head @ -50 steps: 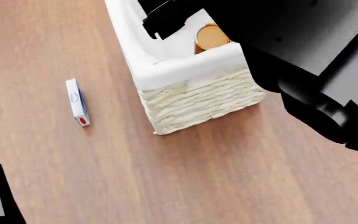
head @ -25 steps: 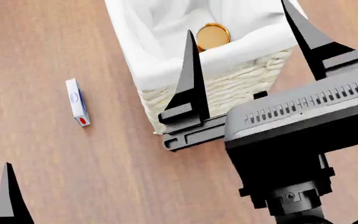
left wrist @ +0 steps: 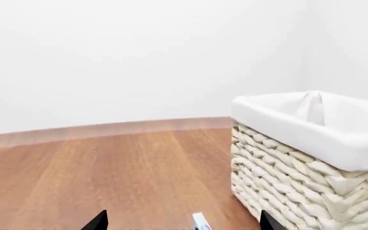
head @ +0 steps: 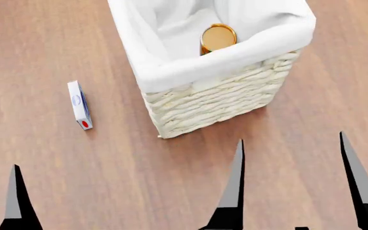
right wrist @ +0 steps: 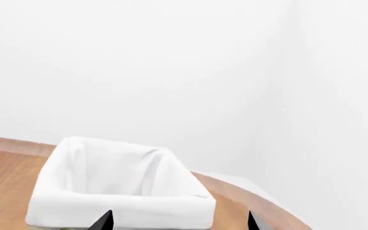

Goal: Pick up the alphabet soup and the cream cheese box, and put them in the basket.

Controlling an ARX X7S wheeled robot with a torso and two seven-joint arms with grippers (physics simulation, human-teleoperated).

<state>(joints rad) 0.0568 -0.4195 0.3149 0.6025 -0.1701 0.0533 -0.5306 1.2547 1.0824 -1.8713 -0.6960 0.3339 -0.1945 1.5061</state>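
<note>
The alphabet soup (head: 217, 37) stands inside the basket (head: 216, 98) with its gold-orange end up, against the white lining. The cream cheese box (head: 80, 104), white with blue sides and a red spot, lies on the wooden surface to the left of the basket. My right gripper (head: 291, 139) hangs open and empty on the near side of the basket, facing it (right wrist: 120, 194). My left gripper (left wrist: 182, 219) is open too, and the box's end (left wrist: 200, 223) shows between its fingertips, farther off. Only one left finger (head: 16, 201) shows in the head view.
The wooden surface (head: 107, 182) runs all round the basket. A white wall (left wrist: 139, 57) stands behind it, and the surface's straight far edge (left wrist: 107, 128) shows in the left wrist view. No other objects are in sight.
My right arm has drawn back from over the basket to its near side, jaws still open. The can stays in the basket. The left finger has crept slightly further into view.
</note>
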